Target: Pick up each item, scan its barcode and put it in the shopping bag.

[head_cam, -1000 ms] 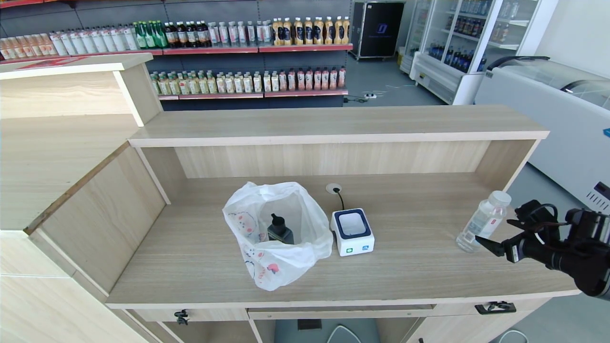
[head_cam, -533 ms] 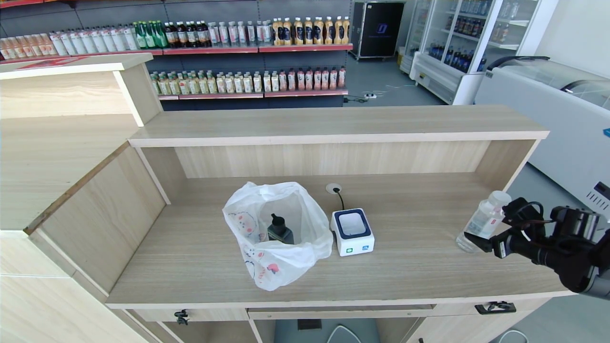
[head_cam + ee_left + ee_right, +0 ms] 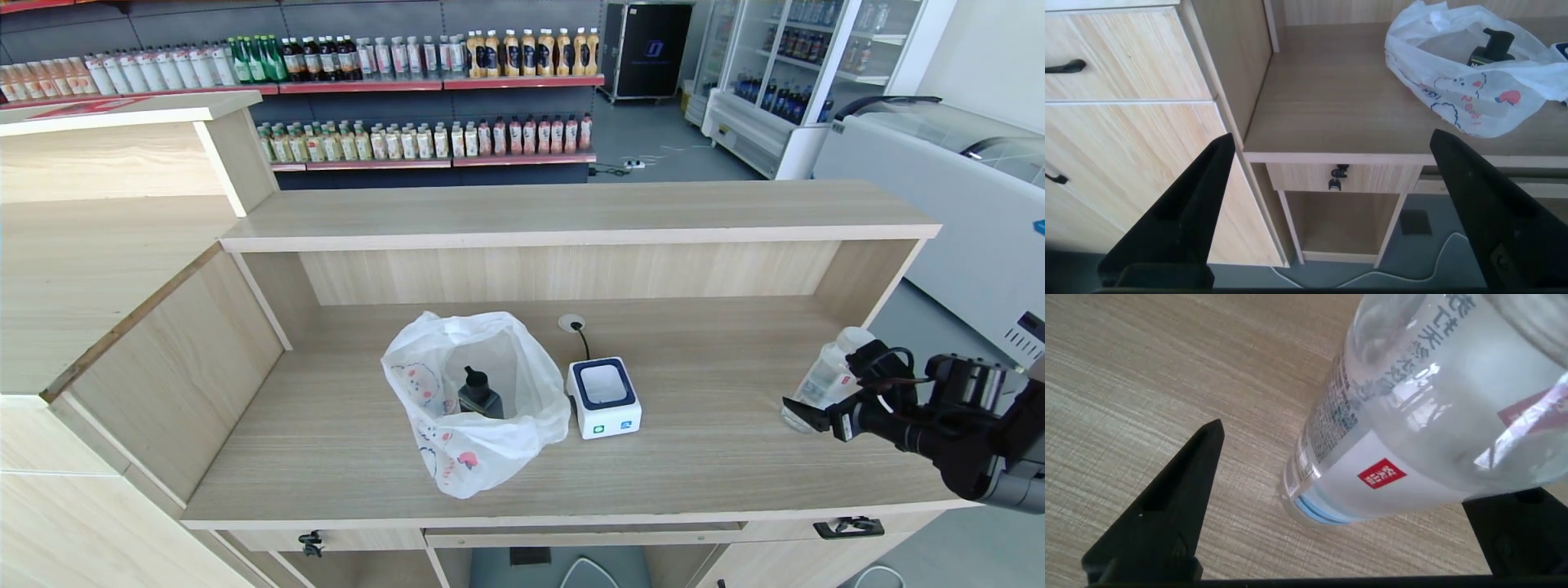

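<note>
A clear water bottle (image 3: 834, 363) with a white cap stands near the counter's right end. My right gripper (image 3: 820, 396) is open at its lower half, one finger on each side. The right wrist view shows the bottle (image 3: 1413, 416) between the dark fingers (image 3: 1167, 523), and the right gripper (image 3: 1347, 482) is not closed on it. The white shopping bag (image 3: 473, 400) lies open at the counter's middle with a black bottle (image 3: 479, 394) inside. A white scanner (image 3: 604, 398) sits just right of the bag. My left gripper (image 3: 1331, 139) hangs open and empty off the counter's front left, short of the bag (image 3: 1470, 69).
A raised back ledge (image 3: 571, 214) and a right side wall (image 3: 886, 269) enclose the counter. The scanner's cable (image 3: 578, 331) runs to a hole behind it. Drawers with black handles (image 3: 849, 527) sit under the front edge. A freezer (image 3: 963, 188) stands to the right.
My right gripper has moved left and forward to the water bottle, until its fingers flank it. The bottle, bag and scanner have stayed in place.
</note>
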`<state>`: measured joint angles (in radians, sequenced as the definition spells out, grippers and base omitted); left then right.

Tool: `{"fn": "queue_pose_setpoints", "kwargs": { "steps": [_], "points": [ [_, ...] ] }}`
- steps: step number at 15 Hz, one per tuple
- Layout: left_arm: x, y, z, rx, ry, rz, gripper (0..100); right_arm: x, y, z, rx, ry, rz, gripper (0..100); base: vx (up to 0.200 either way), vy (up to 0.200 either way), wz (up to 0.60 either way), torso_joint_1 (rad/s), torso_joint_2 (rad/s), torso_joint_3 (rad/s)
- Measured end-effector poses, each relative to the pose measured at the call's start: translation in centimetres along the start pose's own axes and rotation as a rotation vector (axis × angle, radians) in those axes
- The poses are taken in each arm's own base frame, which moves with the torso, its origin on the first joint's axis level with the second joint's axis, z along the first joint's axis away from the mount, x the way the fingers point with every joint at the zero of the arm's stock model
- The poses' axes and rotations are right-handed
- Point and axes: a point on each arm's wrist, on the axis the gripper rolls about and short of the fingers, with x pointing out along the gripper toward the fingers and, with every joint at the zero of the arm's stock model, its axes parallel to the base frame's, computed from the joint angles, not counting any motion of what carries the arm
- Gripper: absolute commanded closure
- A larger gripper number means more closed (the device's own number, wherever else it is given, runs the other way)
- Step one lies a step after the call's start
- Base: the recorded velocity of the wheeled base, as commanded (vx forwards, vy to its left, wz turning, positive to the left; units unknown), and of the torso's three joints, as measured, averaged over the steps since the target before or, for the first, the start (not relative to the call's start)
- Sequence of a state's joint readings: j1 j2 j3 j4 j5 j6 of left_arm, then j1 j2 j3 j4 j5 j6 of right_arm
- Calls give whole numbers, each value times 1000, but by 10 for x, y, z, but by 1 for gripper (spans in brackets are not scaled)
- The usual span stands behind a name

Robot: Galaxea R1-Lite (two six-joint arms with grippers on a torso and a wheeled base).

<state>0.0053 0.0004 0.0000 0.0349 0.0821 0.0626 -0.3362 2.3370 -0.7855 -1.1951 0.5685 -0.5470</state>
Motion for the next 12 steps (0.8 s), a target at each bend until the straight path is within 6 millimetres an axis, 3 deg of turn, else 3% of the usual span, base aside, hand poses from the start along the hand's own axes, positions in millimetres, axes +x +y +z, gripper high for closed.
{"fn": "queue_pose_setpoints", "kwargs": {
  "steps": [10,11,12],
  "points": [
    [0,0,0,0,0,0,0,13,4,4,17,-46,6,0,0,0,0,0,0,0],
    [0,0,0,0,0,0,0,13,4,4,17,-47,6,100,0,0,0,0,0,0],
    [0,0,0,0,0,0,0,14,4,4,16,-47,6,100,0,0,0,0,0,0]
  ]
}}
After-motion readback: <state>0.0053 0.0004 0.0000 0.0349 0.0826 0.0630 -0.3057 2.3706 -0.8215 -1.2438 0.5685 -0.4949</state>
